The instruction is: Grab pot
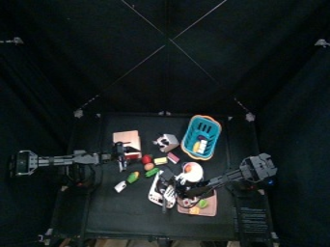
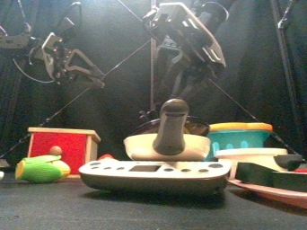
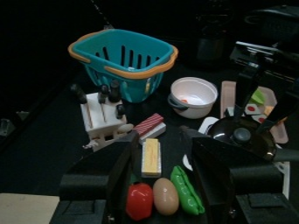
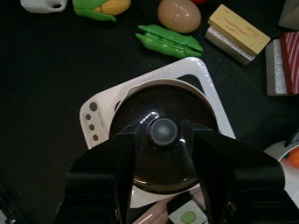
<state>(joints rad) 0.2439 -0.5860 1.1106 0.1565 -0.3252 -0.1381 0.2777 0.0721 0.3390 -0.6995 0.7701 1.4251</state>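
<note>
The pot [image 4: 163, 131] is cream-white with a black lid and a round knob. It sits on a white toy stove [image 4: 103, 114] at the table's front. It also shows in the front view [image 2: 171, 142], the top view [image 1: 178, 190] and the left wrist view [image 3: 239, 136]. My right gripper [image 4: 163, 144] is open and empty, hanging above the pot with one jaw on each side of the lid's knob. In the front view it [image 2: 186, 45] is clearly higher than the pot's handle. My left gripper [image 3: 163, 150] is open and empty at the table's left, beside small toy foods.
A blue basket [image 3: 122, 57] stands at the back, a white bowl [image 3: 193, 92] beside it. A red tomato [image 3: 139, 201], an egg [image 3: 167, 197], a green pea pod [image 3: 187, 192] and a yellow block [image 3: 151, 156] lie to the right of my left gripper. A red box [image 2: 63, 144] stands back left.
</note>
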